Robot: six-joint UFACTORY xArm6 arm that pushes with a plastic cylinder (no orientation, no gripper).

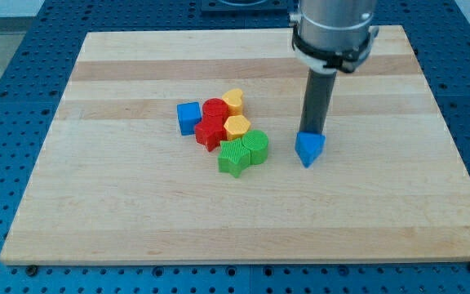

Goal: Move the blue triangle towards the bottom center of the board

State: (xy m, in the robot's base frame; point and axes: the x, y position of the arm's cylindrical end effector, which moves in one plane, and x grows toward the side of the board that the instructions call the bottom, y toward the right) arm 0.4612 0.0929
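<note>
The blue triangle (309, 149) lies on the wooden board (137, 220), right of the centre. My tip (312, 131) stands right at the triangle's top edge, touching it or nearly so, on the side toward the view's top. The rod rises from there to the arm's grey end at the view's top.
A cluster of blocks sits left of the triangle: a blue cube (188, 117), a red round block (215, 109), a red star (210, 131), a yellow heart (233, 101), a yellow hexagon (237, 126), a green star (233, 157) and a green round block (256, 146).
</note>
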